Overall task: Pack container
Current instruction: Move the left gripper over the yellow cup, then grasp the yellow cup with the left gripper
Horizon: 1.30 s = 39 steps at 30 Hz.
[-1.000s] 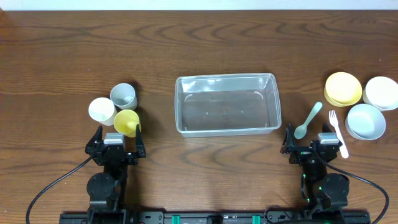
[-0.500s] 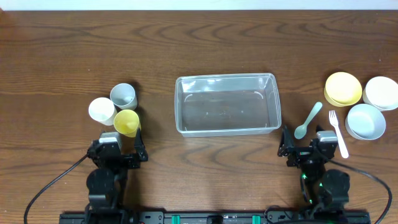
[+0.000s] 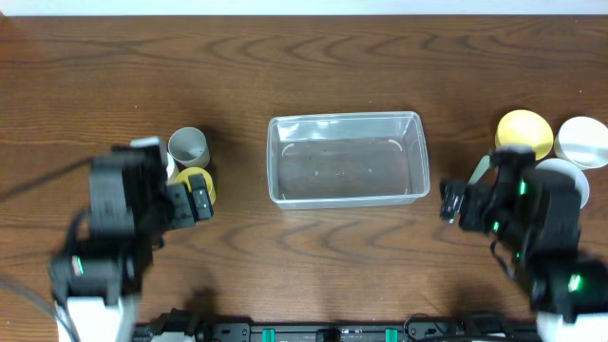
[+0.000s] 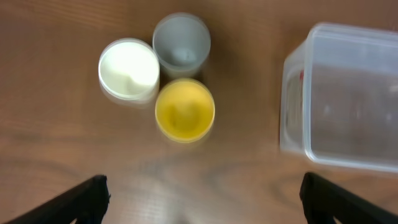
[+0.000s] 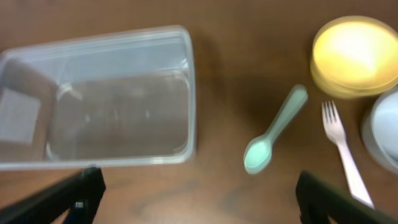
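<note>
Left claw (image 3: pixel 198 201) is a blurred black shape in the overhead view, at 9 o'clock on the brown wooden table (image 3: pixel 304 57). Its jaws are too smeared there to judge. It touches or overlaps a small yellow plastic cup (image 3: pixel 197 180), with a grey plastic cup (image 3: pixel 187 145) just beyond at 12 o'clock. The clear rectangular plastic container (image 3: pixel 347 171) sits at mid-table, at 3 o'clock from this claw and well apart from it. The right claw (image 3: pixel 451 201) hangs near the container's near right corner, so the tub is at 10 o'clock from it. A round yellow bowl (image 3: pixel 523 131) and a round white bowl (image 3: pixel 581 140) lie at its 2 o'clock.

In the left wrist view, the left claw (image 4: pixel 203 186) is spread wide, with a fingertip in each lower corner and nothing between them. The yellow cup stands at 12 o'clock, touching the grey cup and a white plastic cup (image 4: pixel 129 68). The container (image 4: pixel 292 124) lies at 2 o'clock.

In the right wrist view, the right claw (image 5: pixel 199 186) is also spread wide and holds nothing. The container (image 5: pixel 118 106) lies at 11 o'clock. A mint-green plastic spoon (image 5: pixel 273 130) and a white plastic fork (image 5: pixel 342 149) lie at 2 o'clock, apart from each other, with the yellow bowl beyond them.
</note>
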{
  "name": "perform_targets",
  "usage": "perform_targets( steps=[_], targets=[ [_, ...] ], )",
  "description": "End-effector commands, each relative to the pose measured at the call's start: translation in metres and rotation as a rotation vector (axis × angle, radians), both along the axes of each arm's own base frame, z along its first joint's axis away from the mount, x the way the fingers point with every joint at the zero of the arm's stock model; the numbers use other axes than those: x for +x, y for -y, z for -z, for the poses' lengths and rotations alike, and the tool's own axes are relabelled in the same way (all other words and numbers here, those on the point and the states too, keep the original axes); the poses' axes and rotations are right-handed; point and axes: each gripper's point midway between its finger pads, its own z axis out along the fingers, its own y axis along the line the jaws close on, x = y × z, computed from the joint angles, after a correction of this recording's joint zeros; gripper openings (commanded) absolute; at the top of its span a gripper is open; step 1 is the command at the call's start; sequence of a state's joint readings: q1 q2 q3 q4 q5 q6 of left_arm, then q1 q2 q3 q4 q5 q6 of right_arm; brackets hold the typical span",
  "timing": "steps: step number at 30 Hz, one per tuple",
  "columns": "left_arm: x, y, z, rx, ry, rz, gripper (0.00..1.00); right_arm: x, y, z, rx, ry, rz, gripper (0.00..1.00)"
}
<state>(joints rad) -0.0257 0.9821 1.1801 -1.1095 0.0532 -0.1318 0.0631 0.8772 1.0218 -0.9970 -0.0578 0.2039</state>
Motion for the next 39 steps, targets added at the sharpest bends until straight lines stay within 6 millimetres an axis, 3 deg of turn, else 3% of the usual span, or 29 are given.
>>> perform_targets(
  steps=[1,6,16,21,27,30,39],
  targets=[
    [0.015,0.002,-0.011,-0.017,-0.108,-0.005,0.98,0.02,0.005,-0.016,0.028,-0.08,0.046,0.99],
    [0.032,0.002,0.015,-0.015,-0.25,-0.007,0.98,0.038,0.006,0.003,-0.012,-0.211,0.006,0.99],
    [0.033,0.012,0.087,-0.062,-0.562,0.007,0.98,0.05,0.005,0.062,-0.016,-0.429,0.007,0.99],
    [0.039,0.012,0.124,-0.061,-0.651,0.004,0.98,0.053,0.005,0.078,-0.017,-0.481,0.007,0.99],
    [0.052,0.012,0.162,-0.06,-0.72,0.001,0.98,0.054,0.005,0.082,-0.018,-0.494,0.007,0.99],
    [0.054,0.012,0.176,-0.059,-0.747,0.0,0.9,0.054,0.005,0.082,-0.018,-0.494,0.007,0.99],
    [0.054,0.012,0.188,-0.059,-0.776,-0.001,0.3,0.054,0.006,0.082,-0.022,-0.494,0.009,0.99]
  ],
)
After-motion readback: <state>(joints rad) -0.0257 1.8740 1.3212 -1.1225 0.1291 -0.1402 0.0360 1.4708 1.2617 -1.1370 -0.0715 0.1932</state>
